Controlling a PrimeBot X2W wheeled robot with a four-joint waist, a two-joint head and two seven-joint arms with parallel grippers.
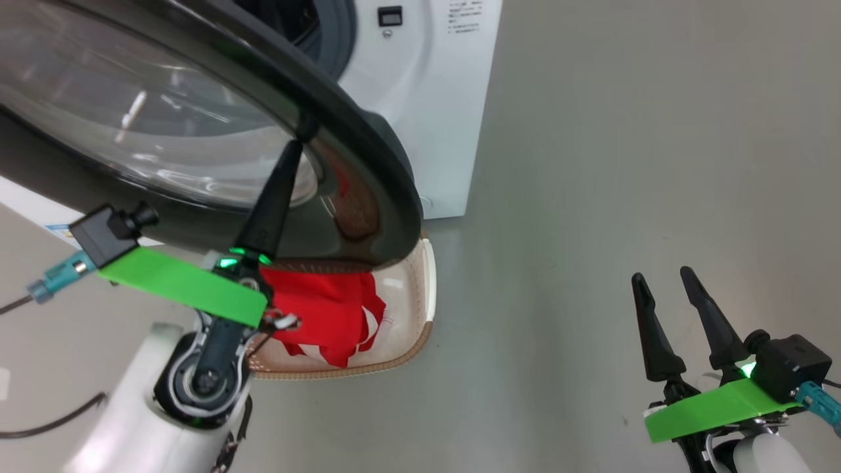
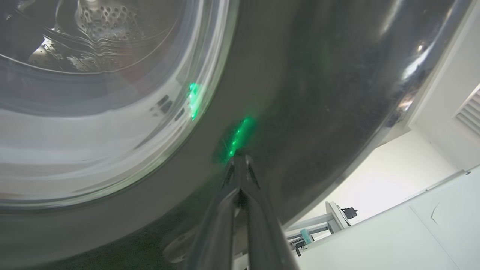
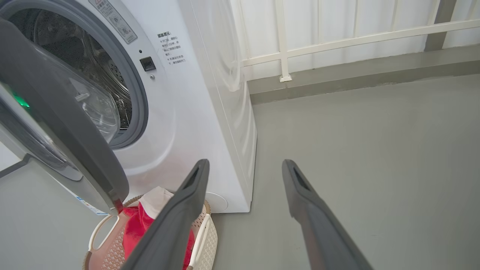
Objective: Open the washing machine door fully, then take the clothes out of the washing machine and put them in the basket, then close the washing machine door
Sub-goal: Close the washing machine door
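With the clothes (image 1: 328, 315) in the basket (image 1: 428, 282) at the washing machine's (image 1: 427, 98) front corner, door-closing is judged in hand. The half-open washing machine door (image 1: 368, 151) is touched on its rim by the left gripper (image 1: 297, 146), jaws shut, empty; the right gripper (image 1: 661, 276) is held wide, empty. A push toward the drum is needed.

Red clothes (image 3: 132, 228) lie in the basket (image 3: 208, 237) below the open washing machine door (image 3: 75, 150).

Clothes (image 1: 325, 315) in basket (image 1: 430, 282) — beneath door (image 1: 374, 148)
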